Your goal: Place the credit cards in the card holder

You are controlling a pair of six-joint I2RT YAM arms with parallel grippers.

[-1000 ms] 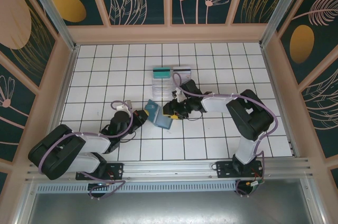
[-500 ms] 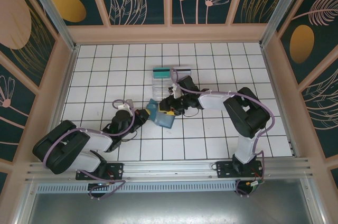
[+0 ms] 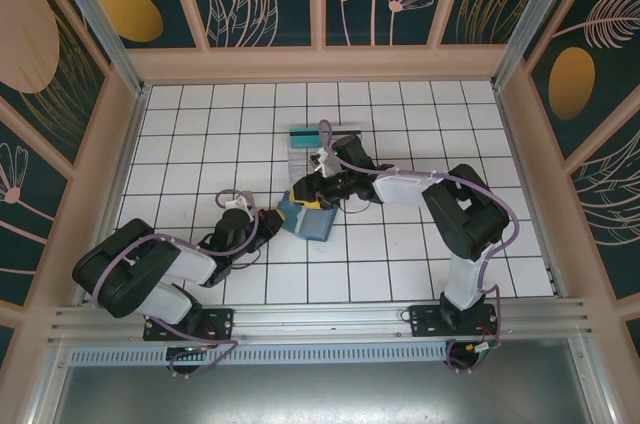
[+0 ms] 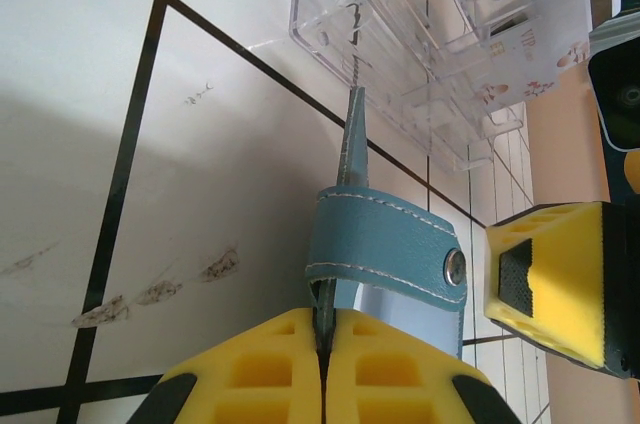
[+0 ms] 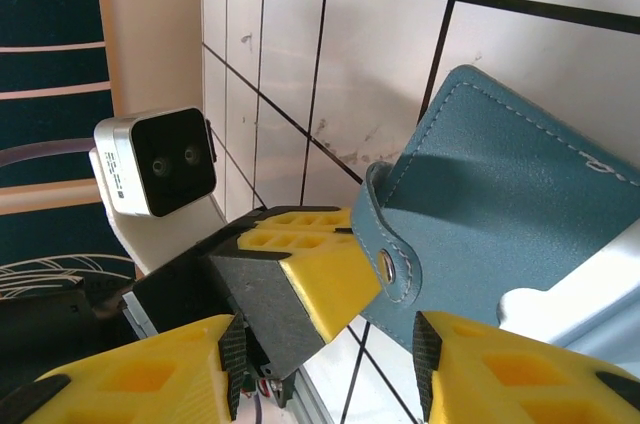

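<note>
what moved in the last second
The right fingers rose and shifted a little left over the card holder, standing open. The left fingers stayed pinched on the holder's edge, shifting little; the clear tray stayed put.

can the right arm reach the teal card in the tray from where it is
Probably yes. The right gripper is open and empty over the card holder, and the teal card sits just beyond, at the far edge of the clear tray, with nothing covering it.
</note>
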